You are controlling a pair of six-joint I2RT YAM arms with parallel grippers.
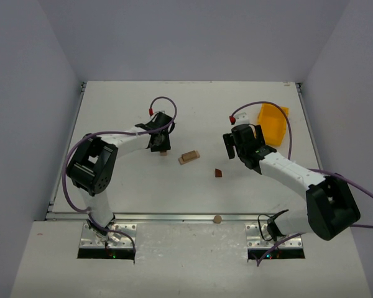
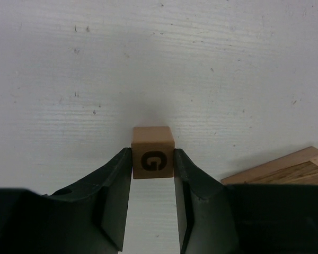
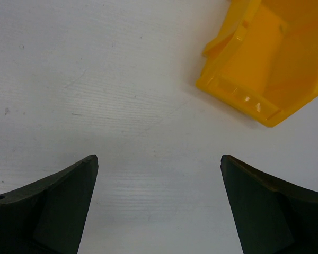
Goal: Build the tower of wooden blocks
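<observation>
Pieces of the wood block tower sit near the middle of the white worktop (image 1: 130,105). They are a small pale wooden cube (image 2: 152,157) stamped with a dark letter G, a flat pale-tan wooden plank (image 1: 188,158) with a browner wooden block on top just to the cube's right, and a dark reddish-brown wooden wedge (image 1: 218,173) nearer the arms, apart from the others. The left fingers (image 2: 114,185) pinch the cube on two opposite side faces, and the cube seems to rest on the worktop. Being wood, the cube should be light, stiff and hard, not fragile. Its smooth faces could slip or twist, so a square grip across flat sides, as here, seems soundest. The plank would probably suit a hold across its narrow width. The right fingers (image 3: 63,201) are spread wide over bare worktop, holding nothing, near a yellow plastic bin (image 3: 265,58). A small round wooden disc (image 1: 217,218) lies at the worktop's near edge.
</observation>
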